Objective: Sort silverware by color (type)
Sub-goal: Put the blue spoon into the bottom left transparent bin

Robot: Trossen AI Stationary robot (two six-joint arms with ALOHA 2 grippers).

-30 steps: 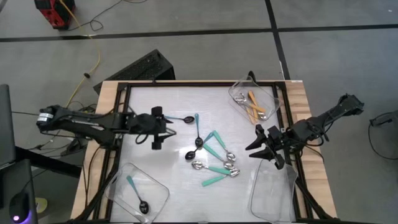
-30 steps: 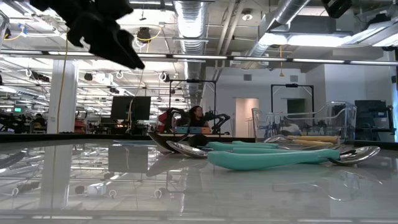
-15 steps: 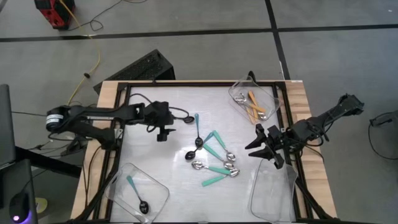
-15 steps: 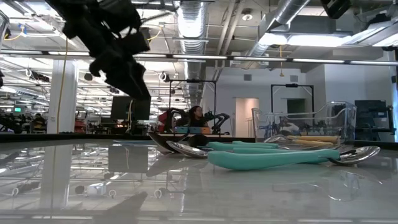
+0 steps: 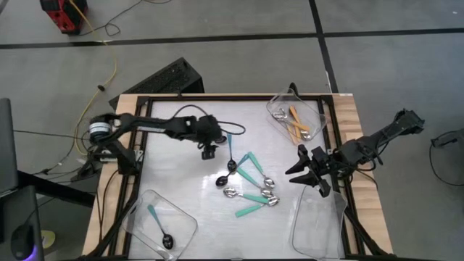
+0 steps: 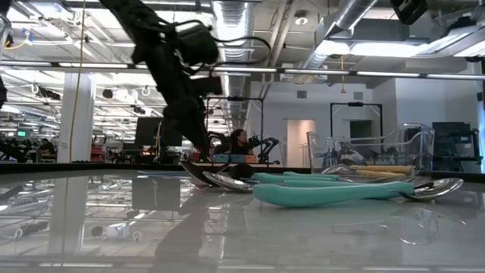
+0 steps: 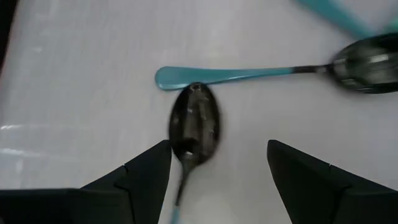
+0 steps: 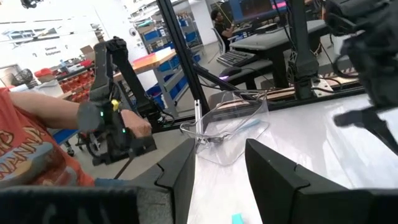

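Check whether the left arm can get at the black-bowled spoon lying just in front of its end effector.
Probably yes. The left end effector hangs open right over the black-bowled spoon, whose bowl shows between the two fingers. Nothing covers it; a second blue spoon lies just beyond the bowl's tip, so a careless grasp might nudge it.

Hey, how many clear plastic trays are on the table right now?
3: in the overhead view, the top-right tray holds orange spoons, the bottom-left tray holds a blue spoon, and the bottom-right tray looks bare.

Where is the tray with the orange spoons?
In the high view, the tray sits at the table's far right corner, orange spoons inside, just beyond the right gripper.
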